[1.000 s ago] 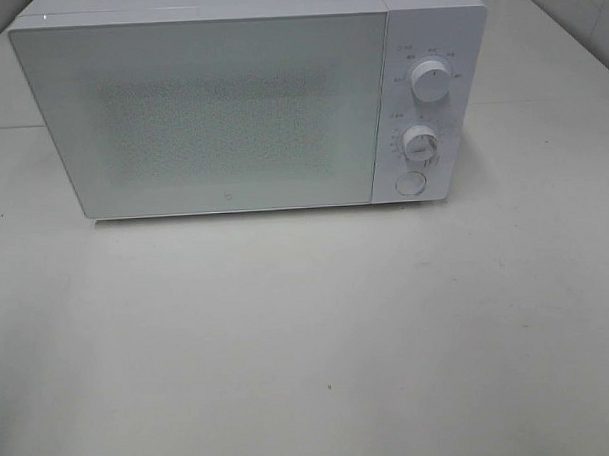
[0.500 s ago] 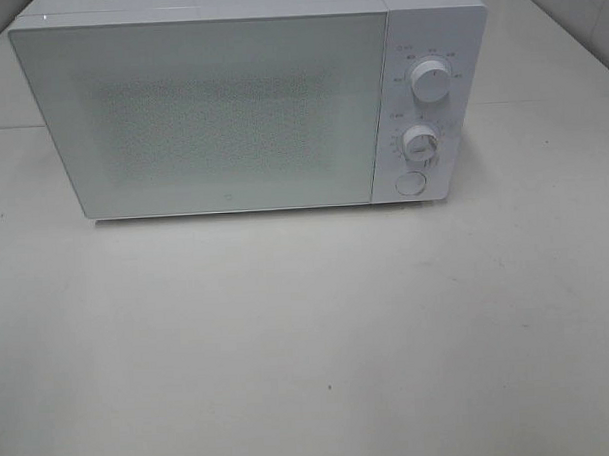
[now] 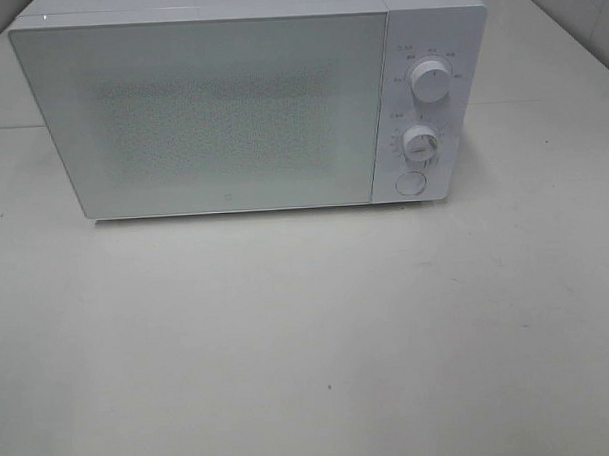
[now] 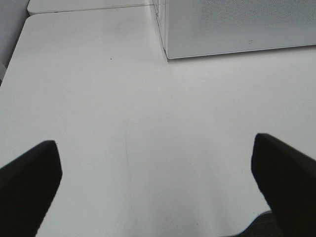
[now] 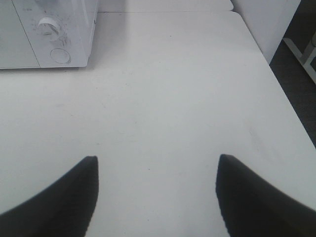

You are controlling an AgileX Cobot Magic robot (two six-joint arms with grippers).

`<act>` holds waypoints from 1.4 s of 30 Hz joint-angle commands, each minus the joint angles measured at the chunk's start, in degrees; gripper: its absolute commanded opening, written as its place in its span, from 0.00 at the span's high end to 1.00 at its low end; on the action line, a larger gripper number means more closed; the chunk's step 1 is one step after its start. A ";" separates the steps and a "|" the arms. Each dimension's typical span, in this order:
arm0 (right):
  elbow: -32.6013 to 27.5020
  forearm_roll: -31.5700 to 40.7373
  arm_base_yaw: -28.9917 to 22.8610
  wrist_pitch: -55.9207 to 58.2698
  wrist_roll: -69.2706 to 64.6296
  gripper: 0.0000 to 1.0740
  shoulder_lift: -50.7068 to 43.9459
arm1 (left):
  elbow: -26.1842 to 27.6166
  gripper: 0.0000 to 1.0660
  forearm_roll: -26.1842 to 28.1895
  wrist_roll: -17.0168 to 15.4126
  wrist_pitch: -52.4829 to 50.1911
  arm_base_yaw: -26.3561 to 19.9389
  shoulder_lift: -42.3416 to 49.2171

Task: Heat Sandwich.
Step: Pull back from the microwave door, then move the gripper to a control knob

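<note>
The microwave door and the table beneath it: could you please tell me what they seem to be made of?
The microwave door looks like smooth white glass or glossy plastic: soft sheen, fine dotted screen showing through. The table looks like matte off-white laminate or plastic, flat with faint specks.

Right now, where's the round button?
In the high view, the button sits low on the right of the microwave, directly below the lower dial.

A boxy white microwave oven with two round dials [image 3: 230, 110] is sitting on a plain white tabletop [image 3: 308, 338]; a pale tiled wall [image 3: 587, 13] is showing behind; it is looking like a staged kitchen test bench.
</note>
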State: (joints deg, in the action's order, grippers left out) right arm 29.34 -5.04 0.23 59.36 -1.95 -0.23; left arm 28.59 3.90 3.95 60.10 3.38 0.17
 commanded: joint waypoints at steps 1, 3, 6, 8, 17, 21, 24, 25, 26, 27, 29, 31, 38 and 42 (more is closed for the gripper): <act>-0.29 -0.11 0.17 -0.63 -0.11 0.39 -1.55 | -0.29 0.06 0.06 -0.34 -0.74 -0.11 1.78; -0.29 -0.11 0.17 -0.63 -0.11 0.39 -1.55 | -0.29 0.06 0.11 -0.29 -0.74 -0.11 1.78; -0.29 -0.11 0.17 -0.63 -0.11 0.39 -1.55 | -0.29 0.06 0.11 -0.23 -0.74 -0.11 1.78; -0.29 -0.11 0.17 -0.63 -0.11 0.39 -1.55 | -0.29 0.06 0.11 -0.17 -0.74 -0.57 1.78; -0.29 -0.11 0.17 -0.63 -0.11 0.39 -1.55 | -0.29 0.06 0.06 -0.11 -0.74 -2.75 1.78; -0.29 -0.11 0.17 -0.63 -0.11 0.39 -1.55 | -0.29 0.06 0.06 -0.06 -0.74 -2.75 1.72; -0.29 -0.11 0.17 -0.63 -0.11 0.39 -1.55 | -0.29 0.06 0.06 0.00 -0.74 -2.75 1.72; -0.29 -0.11 0.17 -0.63 -0.11 0.39 -1.55 | -0.29 0.06 0.06 0.00 -0.74 -2.75 1.72; -0.29 -0.11 0.17 -0.63 -0.11 0.39 -1.55 | -0.29 0.06 0.06 0.00 -0.74 -2.75 1.72; -0.29 -0.11 0.17 -0.63 -0.11 0.39 -1.55 | -0.29 0.06 0.06 0.00 -0.74 -2.75 1.72; -0.29 -0.11 0.17 -0.63 -0.11 0.39 -1.55 | -0.29 0.06 0.06 0.00 -0.74 -2.75 1.72; -0.29 -0.11 0.17 -0.63 -0.11 0.39 -1.55 | -0.29 0.06 0.06 0.00 -0.74 -2.75 1.72; -0.29 -0.11 0.17 -0.63 -0.11 0.39 -1.55 | -0.29 0.06 0.06 0.00 -0.74 -2.75 1.72; -0.29 -0.11 0.17 -0.63 -0.11 0.39 -1.55 | -0.29 0.06 0.06 0.00 -0.74 -2.75 1.72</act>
State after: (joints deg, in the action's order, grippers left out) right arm 29.34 -5.04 0.23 59.36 -1.95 -0.23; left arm 28.59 3.90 3.95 60.10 0.74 0.23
